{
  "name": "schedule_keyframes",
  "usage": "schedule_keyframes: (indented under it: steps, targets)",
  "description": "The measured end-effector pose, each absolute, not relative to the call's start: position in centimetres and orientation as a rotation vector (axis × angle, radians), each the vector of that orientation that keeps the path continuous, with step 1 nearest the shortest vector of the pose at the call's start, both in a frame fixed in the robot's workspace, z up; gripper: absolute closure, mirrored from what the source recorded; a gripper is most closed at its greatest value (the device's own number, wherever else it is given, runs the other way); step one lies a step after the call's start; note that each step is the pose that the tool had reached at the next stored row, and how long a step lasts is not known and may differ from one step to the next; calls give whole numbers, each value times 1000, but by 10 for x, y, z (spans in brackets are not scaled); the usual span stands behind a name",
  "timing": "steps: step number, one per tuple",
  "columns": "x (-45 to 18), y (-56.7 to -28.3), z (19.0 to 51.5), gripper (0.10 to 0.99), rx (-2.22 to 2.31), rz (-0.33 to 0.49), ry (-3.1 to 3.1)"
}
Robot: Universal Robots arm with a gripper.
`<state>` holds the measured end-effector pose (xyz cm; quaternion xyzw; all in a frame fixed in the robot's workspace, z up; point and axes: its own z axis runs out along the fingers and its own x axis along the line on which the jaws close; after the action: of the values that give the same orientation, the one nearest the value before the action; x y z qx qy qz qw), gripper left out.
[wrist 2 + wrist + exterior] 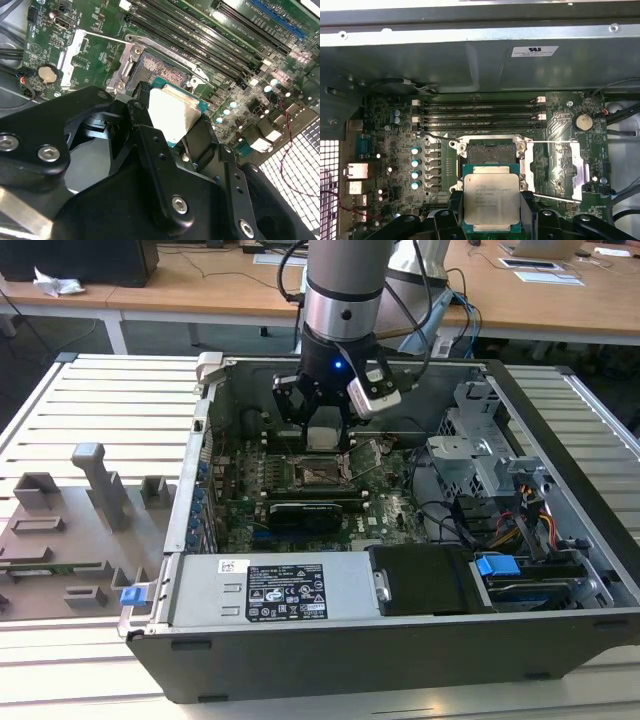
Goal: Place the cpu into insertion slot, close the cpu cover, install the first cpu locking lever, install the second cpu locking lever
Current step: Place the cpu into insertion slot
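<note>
Your end effector grips the cpu, with the insertion slot at 6 o'clock in the exterior view; a tilted descent could bend pins.

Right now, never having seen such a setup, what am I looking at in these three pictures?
That is a robot arm reaching into an open computer case on a slatted table. The exterior view is taken from off the arm; both wrist views come from cameras riding on it, looking at the green circuit board. The arm's pincer is shut on the cpu, a flat silver chip, held above the board near the insertion slot. The slot is bare and its cpu cover lies flipped open beside it.
</note>
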<state>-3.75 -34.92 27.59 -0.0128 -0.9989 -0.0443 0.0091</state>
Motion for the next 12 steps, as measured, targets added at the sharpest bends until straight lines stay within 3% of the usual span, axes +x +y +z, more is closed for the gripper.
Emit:
schedule_keyframes:
  steps: [12]
  targets:
    - [-37,-349,259,545,-40,-138,-3120]
